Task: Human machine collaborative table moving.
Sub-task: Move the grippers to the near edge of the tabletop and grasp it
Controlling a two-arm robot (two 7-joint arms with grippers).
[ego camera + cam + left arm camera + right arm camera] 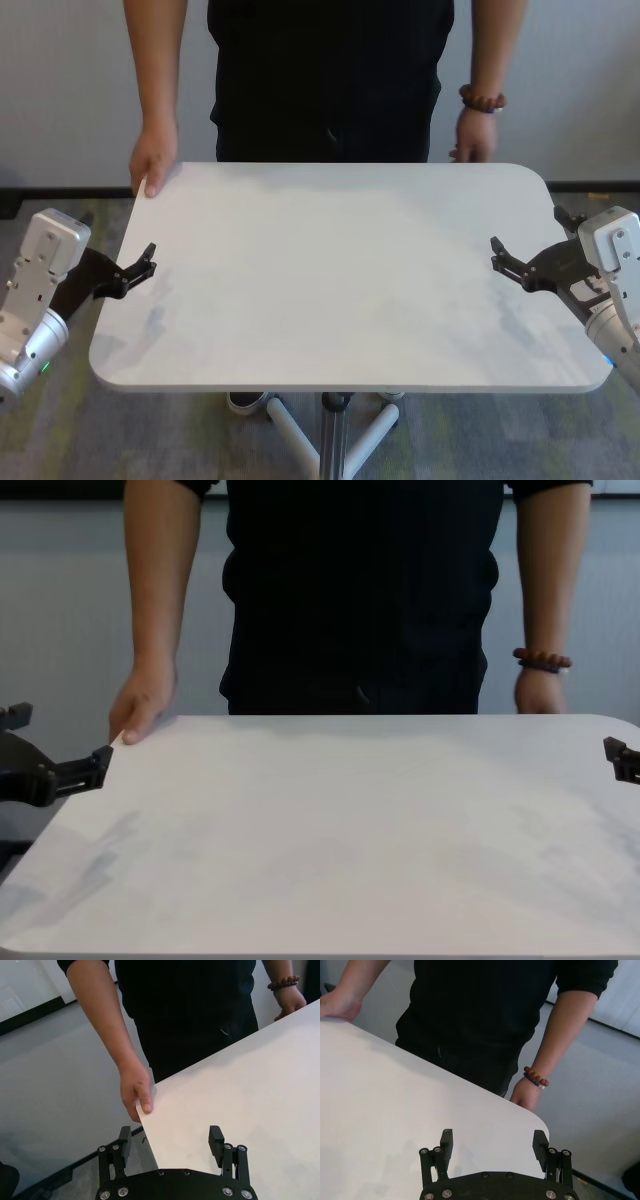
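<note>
The white table [340, 270] stands between me and the human [330, 70], who is at its far side in a black shirt. One human hand [152, 165] rests on the far left corner. The other hand, with a beaded bracelet [482, 98], hangs just behind the far edge. My left gripper [146, 262] is open at the table's left edge; in the left wrist view [170, 1142] the edge runs between its fingers. My right gripper [498, 255] is open over the table's right side, near the far right corner [492, 1142].
The grey centre post and splayed legs [325, 435] show under the near edge, with a shoe [245, 402] beside them. Carpet floor lies around the table and a pale wall with a dark skirting stands behind the human.
</note>
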